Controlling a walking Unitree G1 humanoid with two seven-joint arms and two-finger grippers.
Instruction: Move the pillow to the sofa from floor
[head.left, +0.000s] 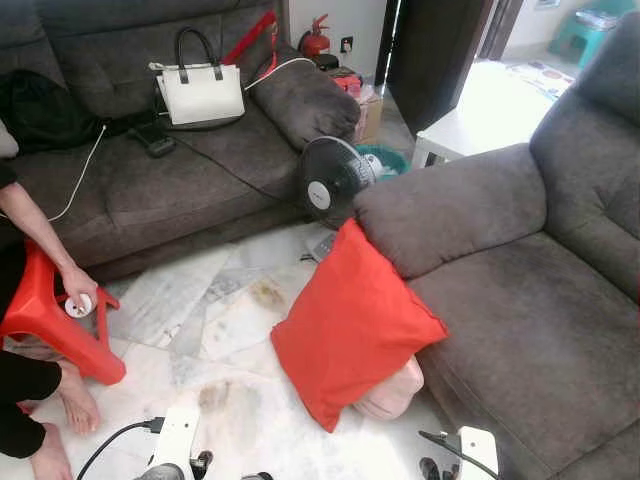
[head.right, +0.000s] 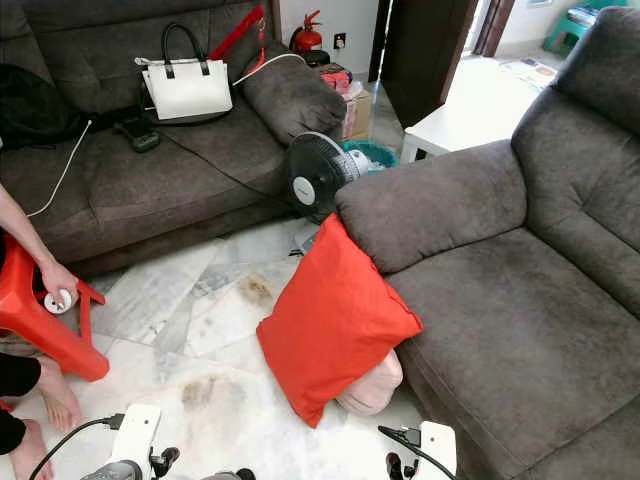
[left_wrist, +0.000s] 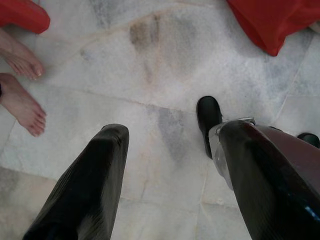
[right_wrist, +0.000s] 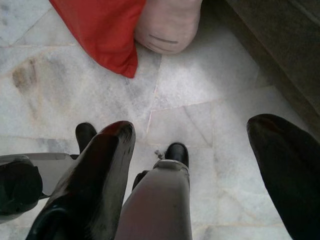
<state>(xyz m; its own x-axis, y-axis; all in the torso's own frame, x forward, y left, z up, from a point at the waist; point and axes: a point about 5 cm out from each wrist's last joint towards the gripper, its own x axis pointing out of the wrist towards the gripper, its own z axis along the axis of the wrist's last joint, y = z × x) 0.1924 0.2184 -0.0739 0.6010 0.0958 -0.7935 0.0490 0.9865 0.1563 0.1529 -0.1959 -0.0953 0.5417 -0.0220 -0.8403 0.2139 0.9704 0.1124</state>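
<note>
Down low, the left claw (left_wrist: 165, 165) and the right claw (right_wrist: 192, 150) hang over the marble floor (head.left: 240, 400), fingers apart, holding nothing. Just ahead, the red pillow (head.left: 350, 325) stands on the floor, leaning on the grey sofa (head.left: 520, 300). Farther back stands a black fan (head.left: 328, 178).

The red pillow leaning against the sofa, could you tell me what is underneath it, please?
A pale pink cushion pokes out from under the red pillow, resting on the marble floor beside the sofa. The pillow covers most of it, so its full shape stays hidden.
</note>
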